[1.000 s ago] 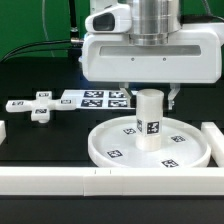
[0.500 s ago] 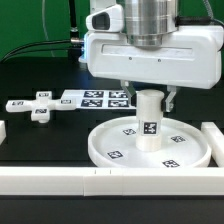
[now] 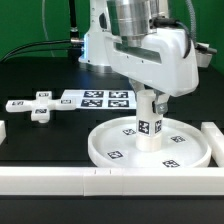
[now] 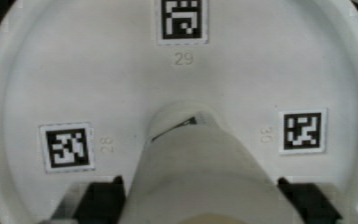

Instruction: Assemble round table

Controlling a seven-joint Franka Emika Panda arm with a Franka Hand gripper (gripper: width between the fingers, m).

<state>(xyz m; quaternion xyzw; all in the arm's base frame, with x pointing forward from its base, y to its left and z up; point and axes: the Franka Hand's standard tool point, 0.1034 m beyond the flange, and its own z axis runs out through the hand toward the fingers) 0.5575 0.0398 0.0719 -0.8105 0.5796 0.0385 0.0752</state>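
Note:
The large round rimmed disc (image 3: 103, 152) lies flat on the black table, tags up. The short thick cylinder post (image 3: 150, 128) stands upright at the disc's centre. My gripper (image 3: 150, 99) comes down from above and is shut on the post's top. In the wrist view the post (image 4: 202, 165) fills the space between my gripper's (image 4: 202, 202) black fingers (image 4: 105, 200), which press its two sides, with the disc (image 4: 87, 85) below. The small cross-shaped piece (image 3: 40, 106) lies loose at the exterior view's left.
The marker board (image 3: 95, 98) lies behind the disc. A long white rail (image 3: 50, 181) runs along the front; short rails stand at the right (image 3: 213, 136) and left (image 3: 3, 131). Cables hang behind the arm.
My wrist and hand have turned about the vertical axis while staying over the post. The post remains upright on the disc's centre, still held.

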